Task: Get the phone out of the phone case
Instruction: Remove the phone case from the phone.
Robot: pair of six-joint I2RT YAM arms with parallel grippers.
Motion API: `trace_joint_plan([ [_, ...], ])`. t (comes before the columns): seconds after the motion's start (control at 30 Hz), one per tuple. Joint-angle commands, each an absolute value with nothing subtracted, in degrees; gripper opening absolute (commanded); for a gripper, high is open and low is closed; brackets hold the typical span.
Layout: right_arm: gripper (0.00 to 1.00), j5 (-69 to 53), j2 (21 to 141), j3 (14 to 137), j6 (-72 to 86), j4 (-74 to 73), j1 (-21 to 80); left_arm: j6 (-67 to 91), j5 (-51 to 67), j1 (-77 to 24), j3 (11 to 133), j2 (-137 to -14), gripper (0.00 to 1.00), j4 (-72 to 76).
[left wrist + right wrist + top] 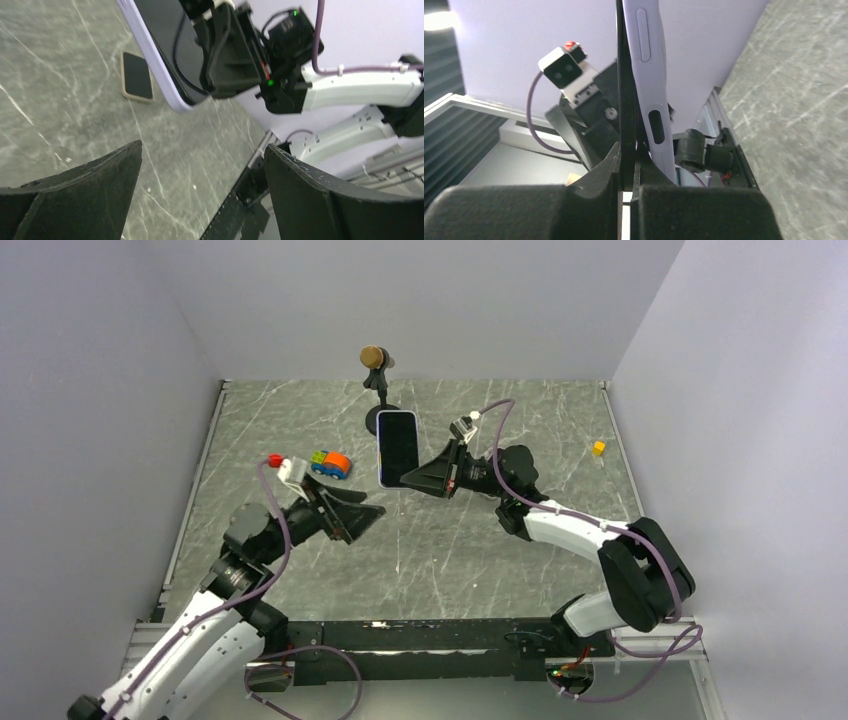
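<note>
Phone case (pixel 651 80) top end (cropped)

White links (pixel 565 525), black joints (pixel 640 585) — purple cables (pixel 319 25), black jaws.

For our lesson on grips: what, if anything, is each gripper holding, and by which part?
The right gripper pinches the lilac phone case at its near end. The left gripper is open and holds nothing.

Lilac phone case (pixel 650 75), grey white-veined table (pixel 480 560).
</note>
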State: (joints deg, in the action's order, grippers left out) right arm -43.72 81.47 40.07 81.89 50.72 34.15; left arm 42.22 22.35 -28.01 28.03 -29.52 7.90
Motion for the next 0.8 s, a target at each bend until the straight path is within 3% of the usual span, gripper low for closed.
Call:
trace_joint_plan([
  [0.0,0.0,-42.95,83.38,40.33,91.77,70.41,34.19,35.3,17.8,-35.06,31.41,-31.69,0.95,8.23],
  [0.27,0.0,-41.86,86.43,38.41,96.58,78.45,34.8,37.38,15.04,-36.39,30.63,-36.17,0.74,15.5],
  [0.33,0.0,-41.76,85.99,38.12,95.98,77.67,34.89,37.58,14.03,-36.43,31.25,-37.2,0.78,15.82],
  [0.4,0.0,-41.77,85.39,37.79,95.31,76.87,34.97,38.61,12.83,-36.43,31.63,-37.91,0.9,15.39],
  [0.47,0.0,-41.46,84.61,37.14,94.67,76.14,34.96,40.92,11.55,-36.41,30.9,-38.14,0.92,15.97],
  [0.5,0.0,-41.36,84.26,36.89,94.35,75.85,34.98,42.03,11.03,-36.4,30.03,-38.03,0.9,17.05],
  [0.6,0.0,-41.14,83.52,36.14,93.79,75.18,35.02,44.0,10.11,-36.39,27.74,-37.21,0.63,19.65],
  [0.77,0.0,-41.14,83.65,36.0,93.93,75.72,34.98,44.56,10.33,-36.4,27.47,-37.54,0.65,20.51],
])
